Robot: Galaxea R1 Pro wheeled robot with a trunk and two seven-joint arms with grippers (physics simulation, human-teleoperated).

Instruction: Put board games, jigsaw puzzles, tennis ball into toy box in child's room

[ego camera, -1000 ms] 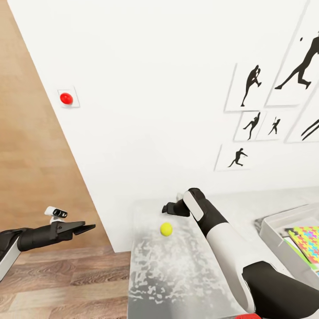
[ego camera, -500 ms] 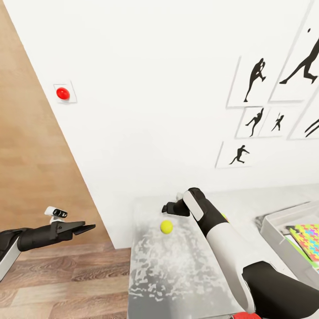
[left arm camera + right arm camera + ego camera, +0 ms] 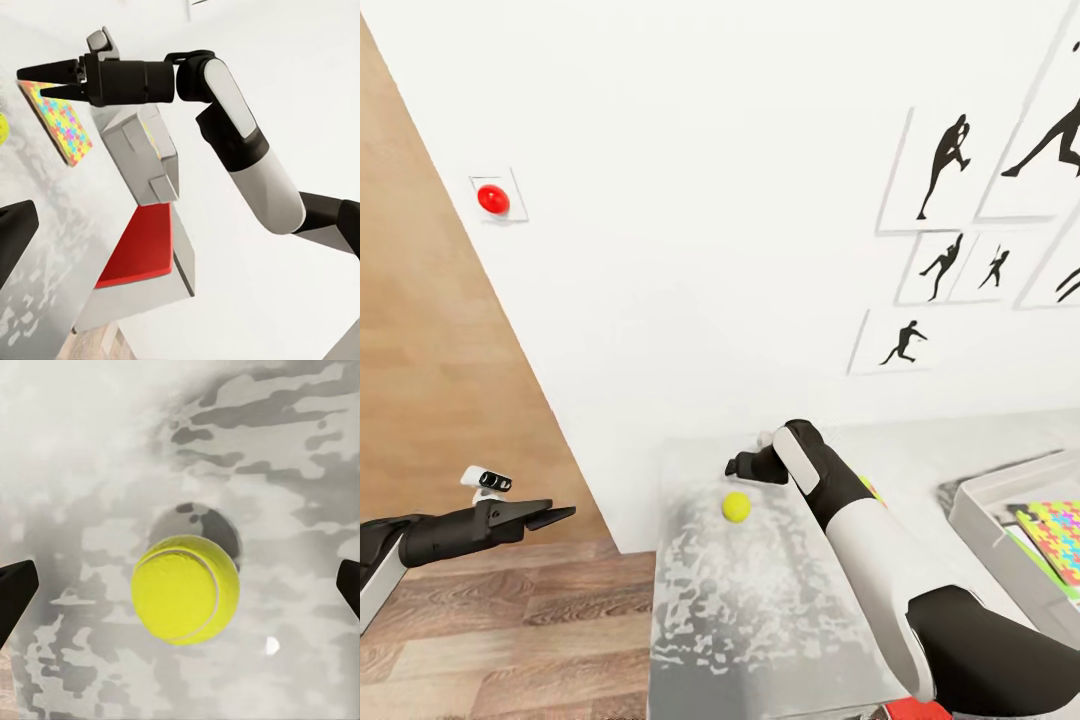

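The tennis ball (image 3: 736,506) is a small yellow-green ball lying on the pale mottled table (image 3: 760,620) near its far left corner. My right gripper (image 3: 735,466) hovers just above it, open. In the right wrist view the tennis ball (image 3: 186,589) lies between the two dark fingertips (image 3: 15,592), which do not touch it. The grey toy box (image 3: 1000,492) stands at the table's right with a multicoloured jigsaw puzzle (image 3: 1057,530) inside. Another jigsaw puzzle (image 3: 60,120) lies on the table beside the toy box (image 3: 139,161). My left gripper (image 3: 560,515) hangs open over the floor, left of the table.
A white wall with black silhouette pictures (image 3: 950,165) and a red knob (image 3: 493,198) rises right behind the table. Wood floor (image 3: 510,630) lies to the left. A red chair (image 3: 139,247) stands at the table's near edge.
The whole view has shifted a little, so the camera moved. The ball now sits slightly closer to my right gripper in the picture. Neither gripper changed its opening.
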